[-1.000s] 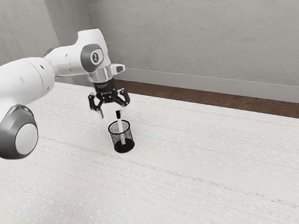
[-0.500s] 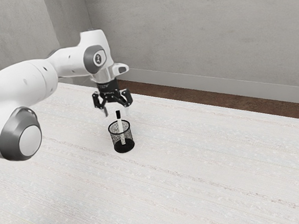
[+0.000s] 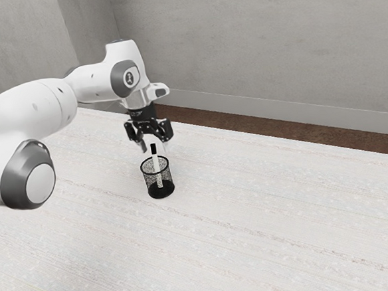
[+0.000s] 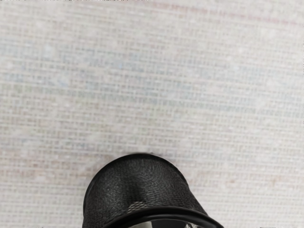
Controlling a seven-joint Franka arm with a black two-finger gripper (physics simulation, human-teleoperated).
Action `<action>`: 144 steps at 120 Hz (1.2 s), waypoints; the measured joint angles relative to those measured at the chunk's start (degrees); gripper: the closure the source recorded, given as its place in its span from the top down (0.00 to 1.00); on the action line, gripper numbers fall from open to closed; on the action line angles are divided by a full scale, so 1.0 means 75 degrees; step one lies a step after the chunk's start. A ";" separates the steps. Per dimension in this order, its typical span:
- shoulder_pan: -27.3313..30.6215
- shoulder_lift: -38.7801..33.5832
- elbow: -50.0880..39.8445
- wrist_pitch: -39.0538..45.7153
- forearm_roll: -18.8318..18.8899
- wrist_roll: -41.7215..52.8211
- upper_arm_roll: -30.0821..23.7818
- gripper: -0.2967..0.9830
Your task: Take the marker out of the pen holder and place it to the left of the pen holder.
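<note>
Under the tool [image 3: 156, 149] | marker [image 3: 155, 155], cap up, in pen holder [image 3: 162, 193] | fingers apart

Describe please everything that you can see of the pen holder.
The pen holder is a black, round, open-topped cup. Its see-through wall looks like metal mesh, with a smooth, thicker rim and a darker, solid-looking base. It stands upright on the pale table. The marker stands inside, its black-capped end above the rim. The hand is above, apparently not touching the holder.
</note>
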 joint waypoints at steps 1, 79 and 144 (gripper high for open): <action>0.0000 0.0000 0.0000 0.0001 -0.0001 0.0011 0.0000 0.67; 0.0001 -0.0120 -0.0088 0.0032 0.0016 0.0480 0.0053 0.20; -0.0316 -0.3857 -0.3499 -0.0037 0.0260 0.0281 0.1473 0.19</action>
